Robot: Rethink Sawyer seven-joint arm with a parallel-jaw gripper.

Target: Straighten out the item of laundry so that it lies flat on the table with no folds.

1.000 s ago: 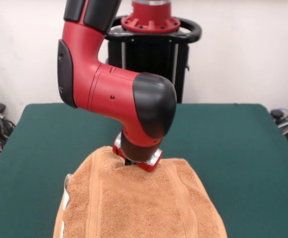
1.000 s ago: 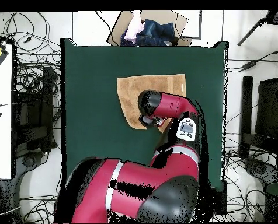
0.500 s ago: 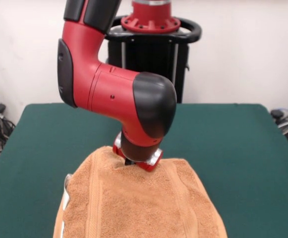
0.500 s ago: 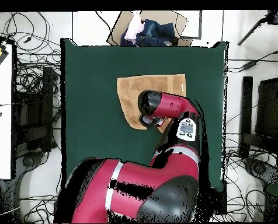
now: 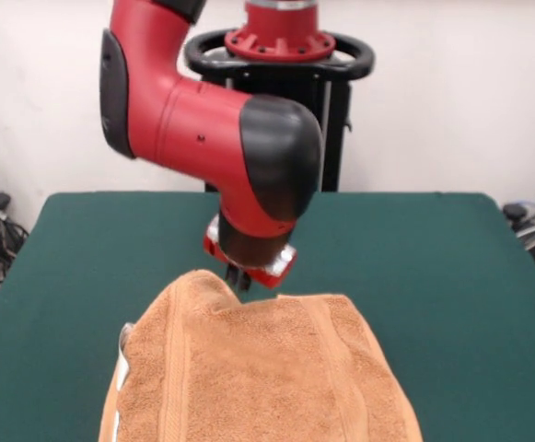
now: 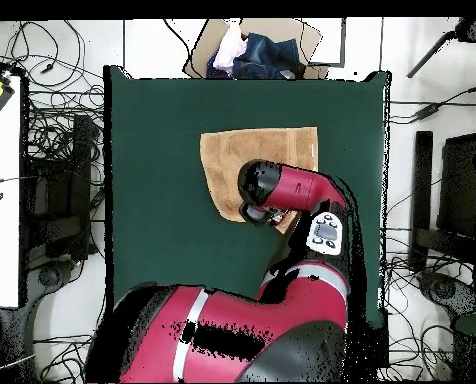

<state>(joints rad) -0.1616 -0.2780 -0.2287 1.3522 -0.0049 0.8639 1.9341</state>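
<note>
The item of laundry, an orange-tan towel, lies on the green table at the near middle. Its far edge is drawn up into a small peak. My gripper hangs at that far edge, its dark fingers close together and clear of the cloth; their tips show just above the towel's rim. A white tag shows at the towel's left edge. In the overhead view the towel sits near the middle of the table, and the arm's wrist covers its lower part and the gripper.
A cardboard box with clothes in it stands just beyond the table's top edge in the overhead view. Cables lie on the floor on both sides. Green table surface surrounds the towel left, right and behind.
The arm's wrist and gripper have risen a little from the towel's far edge. The cloth at that edge stands slightly higher beside the gripper.
</note>
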